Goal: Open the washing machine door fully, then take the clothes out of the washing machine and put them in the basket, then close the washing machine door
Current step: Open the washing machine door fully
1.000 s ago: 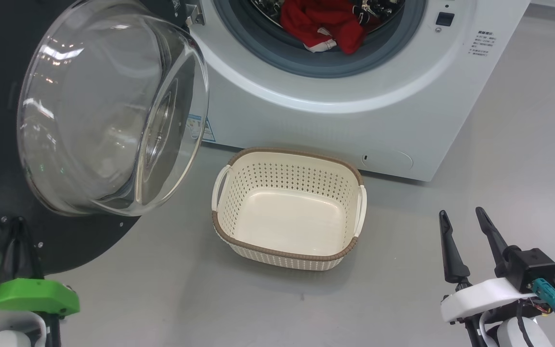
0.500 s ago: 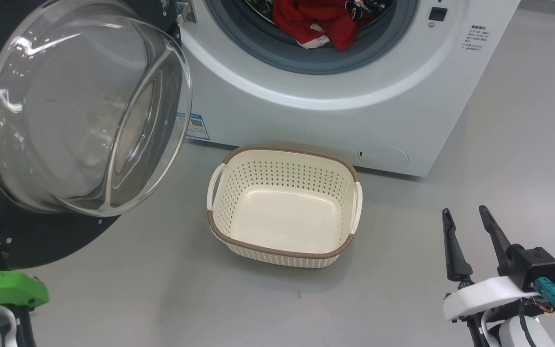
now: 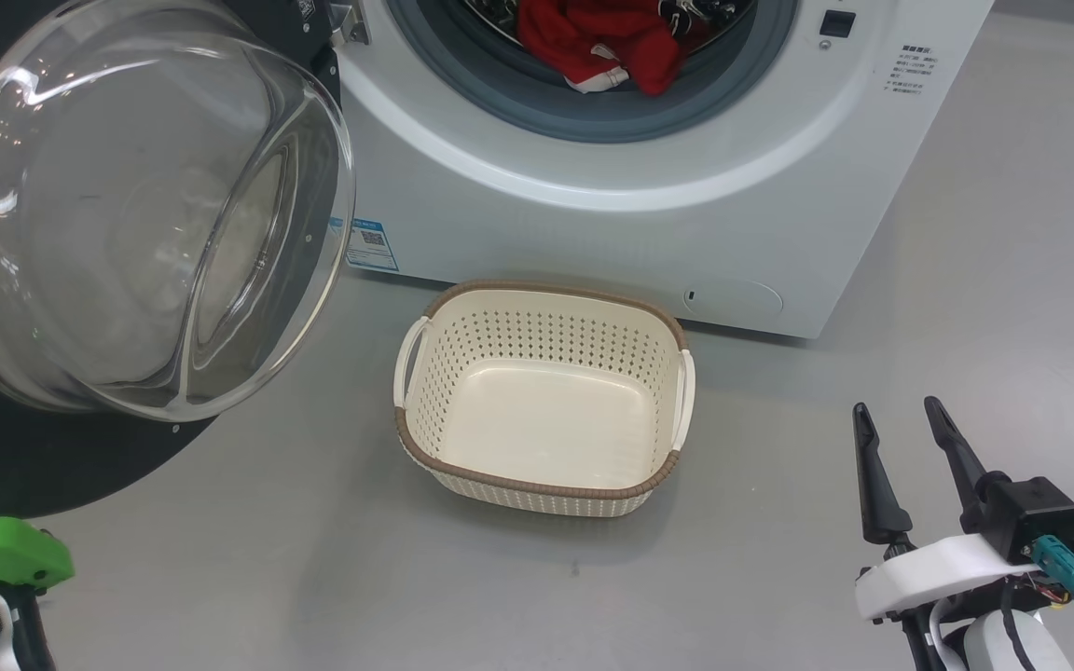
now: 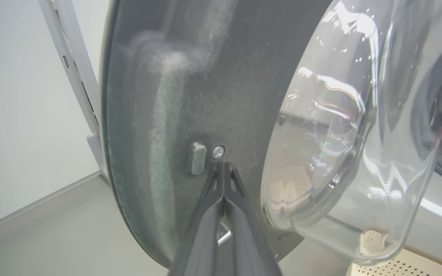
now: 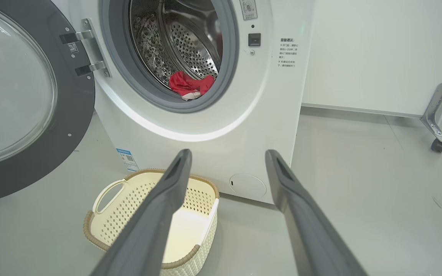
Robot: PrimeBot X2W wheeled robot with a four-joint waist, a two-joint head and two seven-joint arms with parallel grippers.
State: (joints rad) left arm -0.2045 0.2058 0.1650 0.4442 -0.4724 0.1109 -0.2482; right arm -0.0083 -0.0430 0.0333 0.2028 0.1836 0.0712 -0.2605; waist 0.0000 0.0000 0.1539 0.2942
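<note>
One step looks done: the round black-rimmed glass door (image 3: pixel 136 214) stands wide, red clothes (image 3: pixel 598 42) lie in the steel drum (image 5: pixel 194 50), cream perforated basket (image 3: pixel 537 485) empty, left gripper (image 4: pixel 224 168) pinched shut, right gripper (image 3: pixel 896 410) spread.

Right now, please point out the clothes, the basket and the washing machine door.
clothes (image 3: pixel 593 37): head view, red fabric.
basket (image 3: pixel 537 415): head view, bare inside floor.
washing machine door (image 3: pixel 127 214): head view, glass bowl.

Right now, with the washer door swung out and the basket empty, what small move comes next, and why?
Probably raise the open right tool toward the red clothes in the drum. The door stands wide, the shut left tool at its inner face, and the basket is empty.
</note>
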